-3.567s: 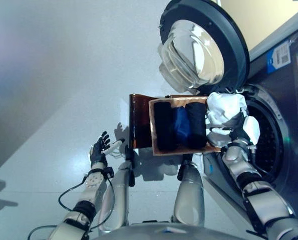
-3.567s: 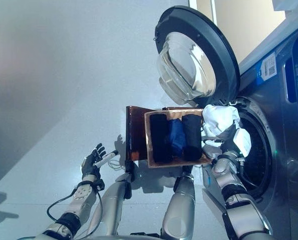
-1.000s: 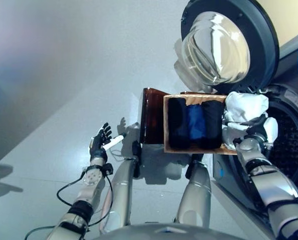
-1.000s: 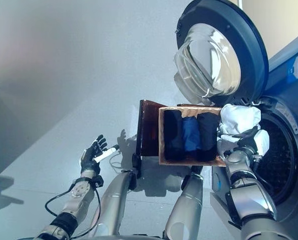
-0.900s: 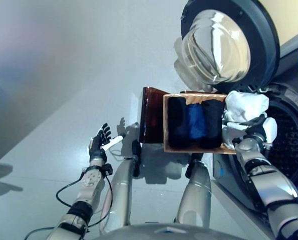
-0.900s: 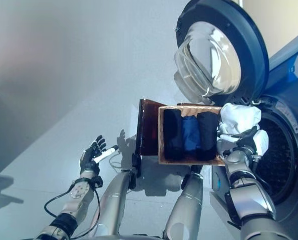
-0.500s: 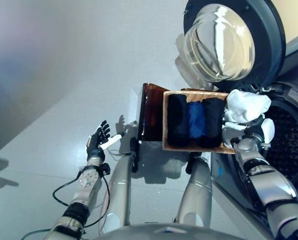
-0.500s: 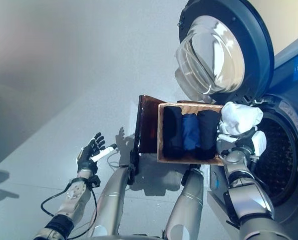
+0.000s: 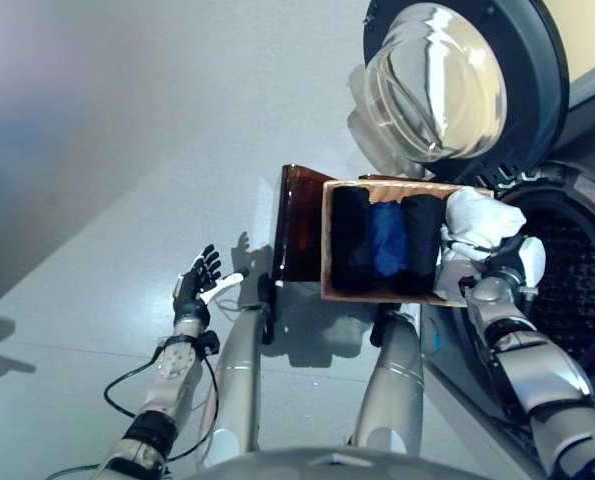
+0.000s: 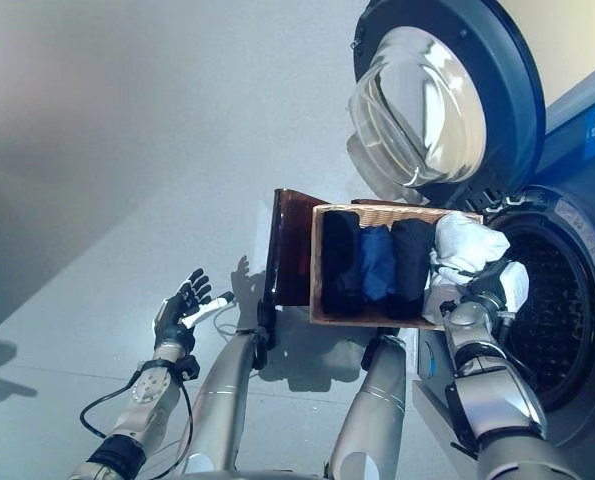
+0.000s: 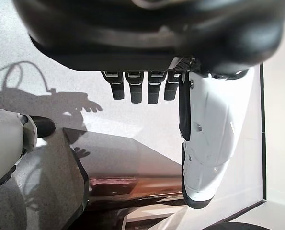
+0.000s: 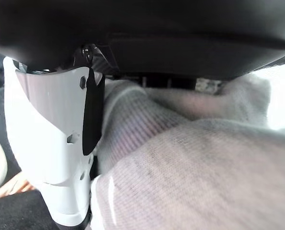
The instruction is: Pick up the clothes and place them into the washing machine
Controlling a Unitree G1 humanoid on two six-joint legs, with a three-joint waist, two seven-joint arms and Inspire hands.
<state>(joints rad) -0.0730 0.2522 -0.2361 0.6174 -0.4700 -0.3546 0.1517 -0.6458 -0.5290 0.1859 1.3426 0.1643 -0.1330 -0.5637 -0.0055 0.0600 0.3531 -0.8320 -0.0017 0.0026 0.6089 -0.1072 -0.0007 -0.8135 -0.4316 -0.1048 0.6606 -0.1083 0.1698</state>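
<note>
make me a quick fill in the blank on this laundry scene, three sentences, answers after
1. The right hand is closed on a ______ garment.
2. The washing machine's round door stands ______.
3. In the wooden crate, the blue roll lies between two ______ ones, while the left hand holds nothing.

Missing words: white; open; black

A laundry area is showing: a front-loading washing machine (image 9: 567,290) is standing with its round glass door (image 9: 457,85) swung open, and a wooden box (image 9: 382,240) of folded clothes is sitting just beside its drum opening.
</note>
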